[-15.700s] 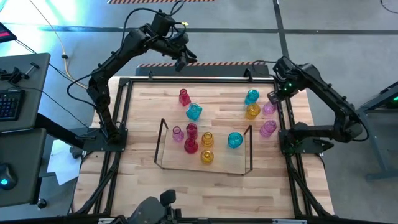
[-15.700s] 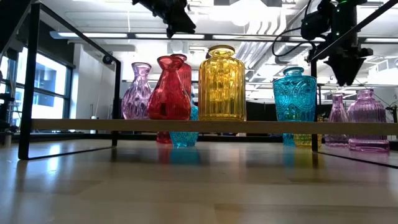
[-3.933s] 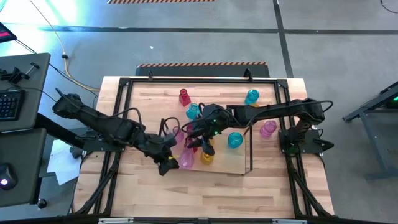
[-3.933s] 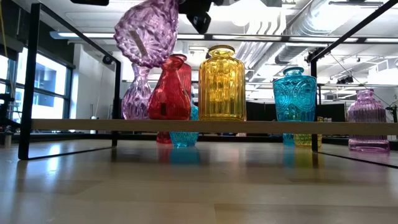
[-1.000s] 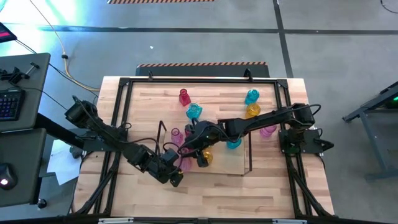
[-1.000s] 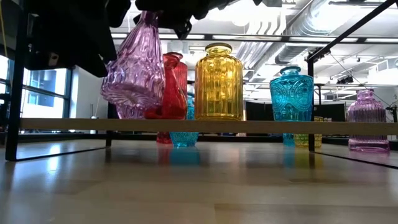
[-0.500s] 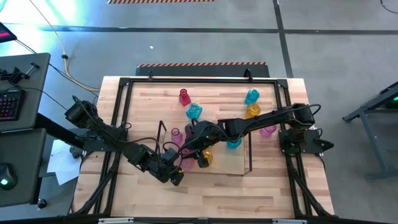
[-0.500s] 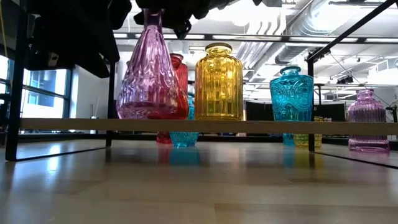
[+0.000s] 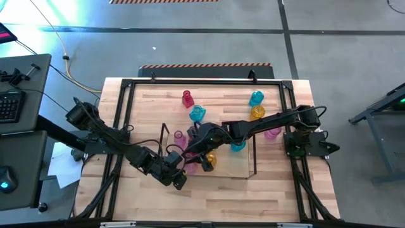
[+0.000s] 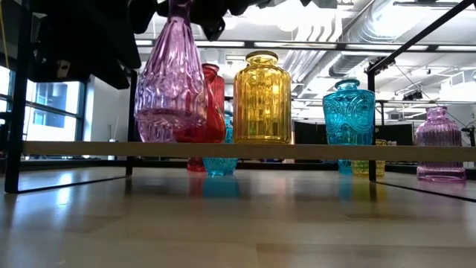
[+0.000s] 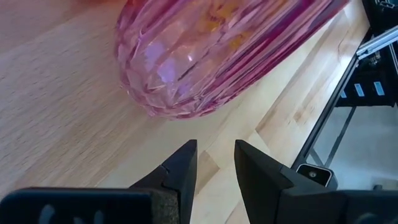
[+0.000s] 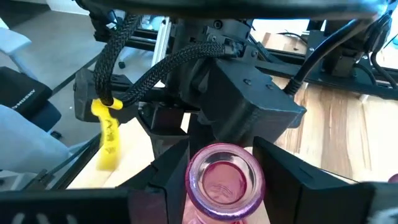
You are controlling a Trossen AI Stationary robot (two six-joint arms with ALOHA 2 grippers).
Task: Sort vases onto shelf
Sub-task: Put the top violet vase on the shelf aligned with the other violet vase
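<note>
Pinching the pink vase (image 12: 224, 177) by its neck, the right gripper (image 12: 224, 163) is held over the shelf (image 10: 238, 150); the left gripper (image 11: 214, 163) stands slightly parted, empty.

Light wooden plank table (image 9: 209, 196) lies under both claws, boxed in by a black metal frame (image 9: 202, 80). Well out to the left of the left claw (image 9: 180, 180) is a grey desk (image 9: 25, 82) with a black keyboard (image 9: 7, 106), and white paper sheets (image 9: 62, 166) lie on the floor. Far beyond the right claw (image 9: 193, 156) is an orange-black striped floor strip (image 9: 205, 65). A yellow tag (image 12: 107, 134) hangs just ahead of the right claw.
</note>
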